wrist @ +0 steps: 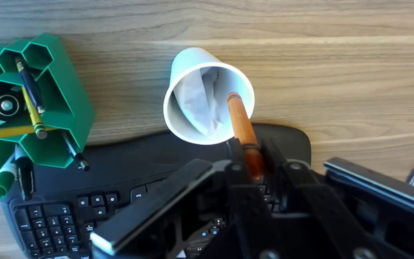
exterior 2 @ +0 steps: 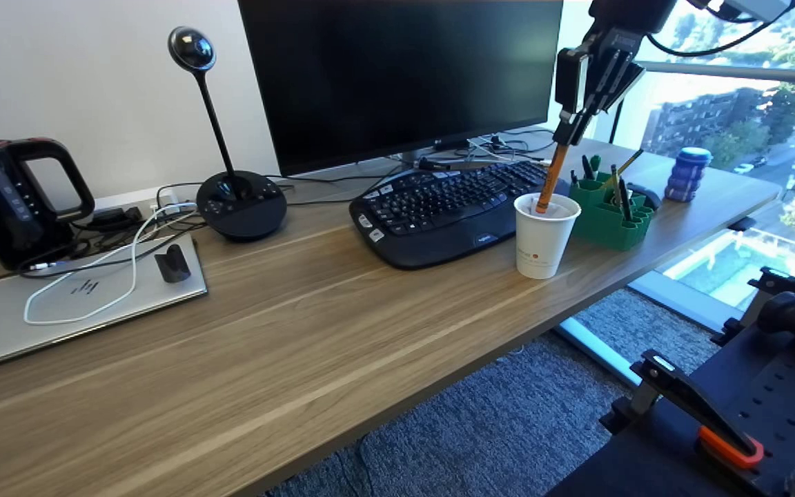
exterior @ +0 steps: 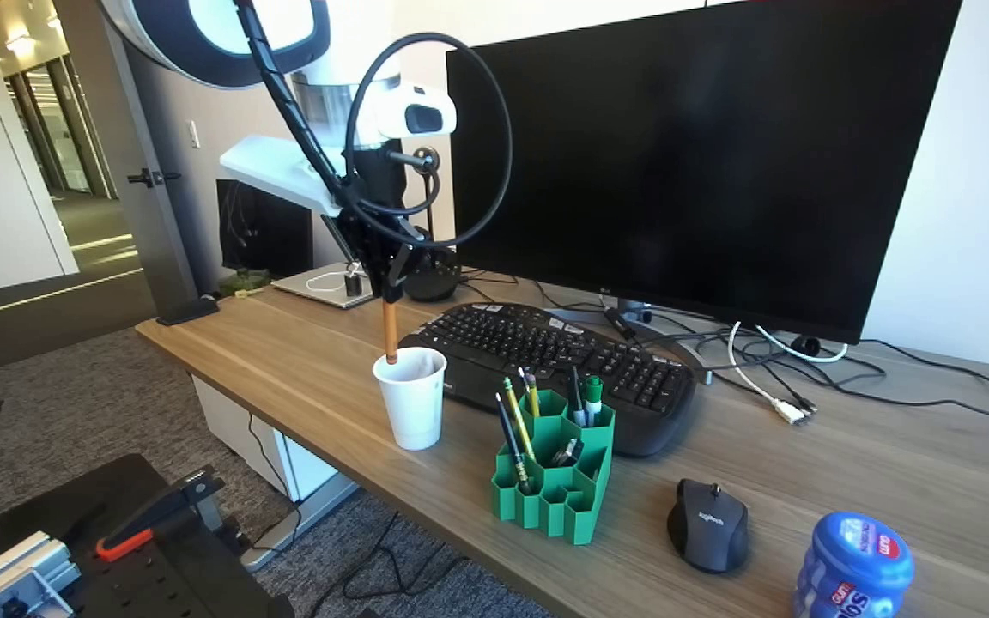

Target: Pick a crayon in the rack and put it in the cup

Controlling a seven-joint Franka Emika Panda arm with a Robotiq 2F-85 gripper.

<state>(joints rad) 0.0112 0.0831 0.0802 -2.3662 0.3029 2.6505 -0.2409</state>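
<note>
Okay, looks to me like the drop-off step, with not much left to do. Claw (wrist: pixel 252 147) is pinching the orange crayon (wrist: pixel 241 120) by its upper part, a little below and right of center in the wrist view. The white cup (exterior: pixel 415 408) stands upright, low and a bit left of center in an exterior view, and the crayon's free end is right at its mouth, maybe barely inside; can't tell how deep. From the wrist it points into the right half of the mouth, while some crumpled white stuff (wrist: pixel 194 99) fills a good bit of the left half. I'd go for that gap on the right but stay off the wall, since a cup like that is probably light and could tip. Lower slowly along the crayon's lean till a decent length is under the rim, then loosen gently and back out straight up. Don't swing wide either: green rack (wrist: pixel 72 86) at the left edge of the wrist view, keyboard (wrist: pixel 131 154) along the bottom.
</note>
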